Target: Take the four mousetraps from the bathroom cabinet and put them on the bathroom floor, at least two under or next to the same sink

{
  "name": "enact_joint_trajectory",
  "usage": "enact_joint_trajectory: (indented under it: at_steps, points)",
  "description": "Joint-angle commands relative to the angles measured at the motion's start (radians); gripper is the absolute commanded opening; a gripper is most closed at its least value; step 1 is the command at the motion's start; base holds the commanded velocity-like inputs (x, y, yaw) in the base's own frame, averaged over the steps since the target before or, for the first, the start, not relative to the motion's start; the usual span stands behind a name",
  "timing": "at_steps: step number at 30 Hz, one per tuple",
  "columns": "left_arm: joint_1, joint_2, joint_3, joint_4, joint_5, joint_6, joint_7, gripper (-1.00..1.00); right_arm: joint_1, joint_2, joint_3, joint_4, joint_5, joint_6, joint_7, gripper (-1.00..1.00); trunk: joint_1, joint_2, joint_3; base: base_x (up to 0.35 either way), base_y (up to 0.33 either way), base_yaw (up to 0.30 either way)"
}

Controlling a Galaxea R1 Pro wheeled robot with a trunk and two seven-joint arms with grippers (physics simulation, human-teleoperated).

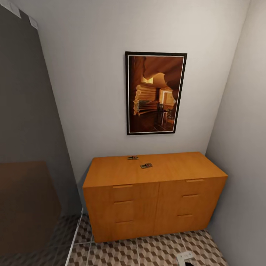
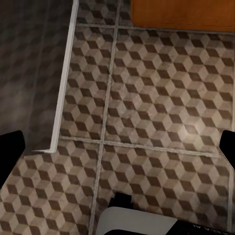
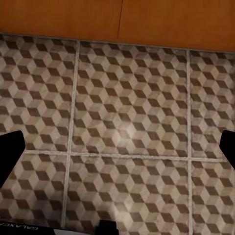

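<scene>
A: Going from the left of the head view, what do we have?

B: A dark tinted panel [image 1: 26,122] takes up the left side, with a white strip [image 1: 77,231] running along its foot. Next comes the cabinet [image 1: 155,199] against the back wall, all six drawer fronts closed, and a framed picture [image 1: 155,93] hanging above it. The right wall closes off the corner.

A: And the mousetraps?

B: Two sit on the cabinet's flat top, near each other but apart: the rear mousetrap [image 1: 133,157] close to the wall and the front mousetrap [image 1: 146,166] a little to its right and nearer the front edge. I can't make out any others on the top or on the bathroom floor [image 1: 155,253] in front of the cabinet.

A: So how far along is the job?

B: As far as these views tell, no trap lies on the tiles visible here, and no sink is in sight. My guess is that those two on top have yet to be carried down, and the other two are unaccounted for; whether they are in a drawer or already placed elsewhere, I cannot say.

A: What about the pincers?

B: The left pincer [image 2: 120,147] hangs over bare tiles beside the white strip, its dark fingertips [image 2: 11,147] spread wide with nothing between them. The right pincer [image 3: 117,147] is likewise spread wide and empty above the tiles, with the cabinet's base ahead of it.
</scene>
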State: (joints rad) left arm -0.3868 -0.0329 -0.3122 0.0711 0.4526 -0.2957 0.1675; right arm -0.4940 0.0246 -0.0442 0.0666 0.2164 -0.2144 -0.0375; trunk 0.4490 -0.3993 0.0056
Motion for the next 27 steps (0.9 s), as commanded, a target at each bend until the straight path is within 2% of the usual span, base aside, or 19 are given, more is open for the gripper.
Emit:
enact_joint_trajectory:
  at_steps: [1, 21, 27]
  points:
    - [-0.001, -0.001, -0.008, 0.004, 0.006, -0.006, 0.001, 1.0, -0.001, 0.0, -0.005, 0.005, 0.008, -0.006, -0.004, 1.0, 0.001, -0.001, 0.0, 0.328, 0.0, 0.0]
    - [-0.001, -0.002, -0.008, 0.004, 0.006, -0.007, 0.001, 1.0, -0.001, 0.0, -0.005, 0.004, 0.008, -0.006, -0.004, 1.0, 0.001, -0.001, 0.0, 0.307, 0.0, 0.0]
    - [0.033, -0.035, -0.013, 0.025, 0.012, -0.035, -0.014, 1.0, 0.033, 0.034, -0.002, 0.02, 0.008, -0.04, -0.009, 1.0, 0.001, -0.001, 0.0, 0.0, 0.0, 0.0]
